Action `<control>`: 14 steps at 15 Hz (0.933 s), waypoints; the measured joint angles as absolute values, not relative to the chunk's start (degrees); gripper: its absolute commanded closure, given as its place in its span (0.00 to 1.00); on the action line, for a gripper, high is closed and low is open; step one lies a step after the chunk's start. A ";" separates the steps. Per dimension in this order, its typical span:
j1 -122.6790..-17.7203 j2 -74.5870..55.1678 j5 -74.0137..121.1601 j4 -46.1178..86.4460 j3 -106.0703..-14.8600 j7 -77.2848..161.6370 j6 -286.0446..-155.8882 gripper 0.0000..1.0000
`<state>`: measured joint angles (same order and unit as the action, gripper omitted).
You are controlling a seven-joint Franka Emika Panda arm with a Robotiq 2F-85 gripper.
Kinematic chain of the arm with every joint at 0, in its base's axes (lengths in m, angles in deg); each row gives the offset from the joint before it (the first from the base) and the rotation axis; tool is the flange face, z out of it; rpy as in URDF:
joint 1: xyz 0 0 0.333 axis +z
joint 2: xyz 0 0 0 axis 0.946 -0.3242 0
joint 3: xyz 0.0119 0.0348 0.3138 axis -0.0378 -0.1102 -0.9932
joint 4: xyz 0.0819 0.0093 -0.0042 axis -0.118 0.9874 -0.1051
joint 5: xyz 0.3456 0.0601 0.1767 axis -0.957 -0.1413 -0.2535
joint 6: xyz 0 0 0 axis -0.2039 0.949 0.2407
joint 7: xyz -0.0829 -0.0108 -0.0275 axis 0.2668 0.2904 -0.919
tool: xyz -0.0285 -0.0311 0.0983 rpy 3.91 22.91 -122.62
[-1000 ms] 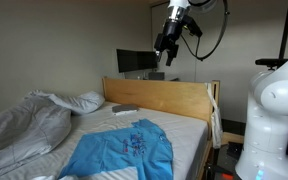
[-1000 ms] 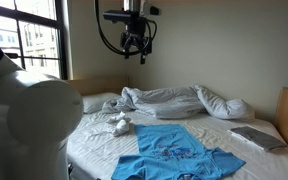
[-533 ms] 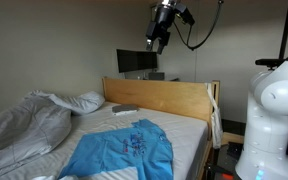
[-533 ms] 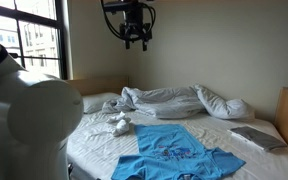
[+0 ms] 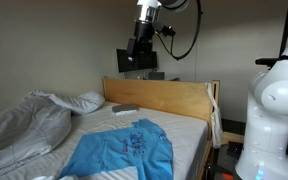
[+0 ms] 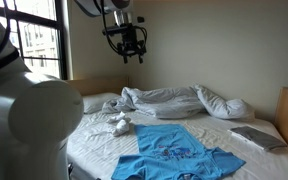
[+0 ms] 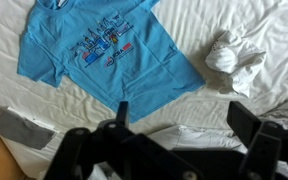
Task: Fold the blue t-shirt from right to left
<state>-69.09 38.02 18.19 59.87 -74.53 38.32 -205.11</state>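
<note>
we see the blue t-shirt [image 7: 104, 50] spread flat, print up, on the bed's white sheet [image 7: 184, 20], a crumpled white cloth [image 7: 234, 60] near it; high above hangs the gripper [image 5: 133, 63], jaws wide apart, holding nothing.

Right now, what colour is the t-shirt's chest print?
The print is mostly darker blue than the blue t-shirt around it; wrist view shows it best.

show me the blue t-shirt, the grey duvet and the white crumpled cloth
blue t-shirt [image 7: 104, 48], wrist view, chest print
grey duvet [image 5: 24, 125], in an exterior view, rumpled middle
white crumpled cloth [image 7: 232, 62], wrist view, its middle
</note>
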 measured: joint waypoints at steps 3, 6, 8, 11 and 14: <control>-69.06 39.03 18.19 59.85 -73.82 38.33 -205.06 0.00; -68.91 39.04 20.04 58.91 -74.72 38.32 -205.87 0.00; -68.53 38.81 20.29 59.16 -75.74 38.19 -208.36 0.00; -67.50 37.69 20.19 61.47 -76.51 37.32 -212.85 0.00; -66.42 36.71 18.98 65.07 -76.36 36.65 -216.33 0.00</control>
<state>-66.42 36.71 18.98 65.07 -76.36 36.65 -216.33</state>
